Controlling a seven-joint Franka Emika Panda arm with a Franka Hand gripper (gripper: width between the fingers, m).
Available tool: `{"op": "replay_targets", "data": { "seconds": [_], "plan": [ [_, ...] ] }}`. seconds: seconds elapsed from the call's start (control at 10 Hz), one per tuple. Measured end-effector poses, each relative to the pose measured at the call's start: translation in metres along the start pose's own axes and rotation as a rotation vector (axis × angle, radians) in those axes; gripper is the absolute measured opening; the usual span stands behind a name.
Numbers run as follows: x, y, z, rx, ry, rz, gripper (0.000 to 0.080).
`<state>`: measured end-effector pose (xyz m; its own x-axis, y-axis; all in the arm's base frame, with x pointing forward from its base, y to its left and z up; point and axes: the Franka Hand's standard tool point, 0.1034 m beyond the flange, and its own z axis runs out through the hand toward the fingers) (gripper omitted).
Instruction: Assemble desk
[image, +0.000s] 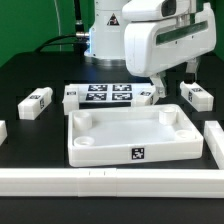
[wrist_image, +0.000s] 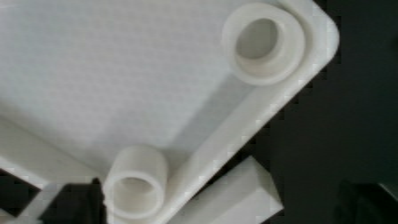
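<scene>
Zero corner sockets (image: 85, 143) were filled, so this was early in the build. The step in hand looked like fetching a leg. Everything below is placed against the tabletop (image: 100, 152), which sat mid-table, rim up, tag on its near wall.

From the exterior view's left:
- The far-left leg (image: 35, 101) lay flat, well off the tabletop's far-left corner.
- The inner-left leg (image: 70, 97) lay just past the tabletop's far rim near that same corner. It was hard against the marker board (image: 108, 95), touching or nearly so; I couldn't tell which.
- The marker board ran along beyond the far rim, roughly centred.
- The inner-right leg (image: 147, 97) sat at the board's other end, also beyond the far rim.
- The gripper (image: 174, 80) hung above the tabletop's far-right corner, jaws spread wide with nothing between them.
- The far-right leg (image: 195, 95) lay off that corner, apart from the tabletop.

The wrist view agreed. It looked down on one edge of the tabletop with two sockets, both empty, and what looked like a leg just outside the rim.

Next move, my read — shift off the tabletop to the nearer leg, inner-right or far-right, then set the jaws across its narrow faces, descend and close. The legs lay flat, so the picked one would probably need standing up before it goes into a socket. Risk: nudging the tabletop on the way down.
</scene>
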<state>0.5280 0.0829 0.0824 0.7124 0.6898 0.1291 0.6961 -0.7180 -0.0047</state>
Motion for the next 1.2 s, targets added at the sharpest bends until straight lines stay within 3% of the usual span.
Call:
{"op": "replay_targets", "data": {
  "seconds": [0.6,0.7,0.8,1.2],
  "plan": [
    [-0.002,0.000,0.002,0.004,-0.001,0.006,0.0649],
    [-0.009,0.006,0.005,-0.026,0.008,-0.168,0.0649],
    [-0.020,0.009,0.011,-0.035,-0.005,-0.274,0.0649],
    [-0.029,0.013,0.016,-0.031,-0.046,-0.564,0.0649]
  ]
}}
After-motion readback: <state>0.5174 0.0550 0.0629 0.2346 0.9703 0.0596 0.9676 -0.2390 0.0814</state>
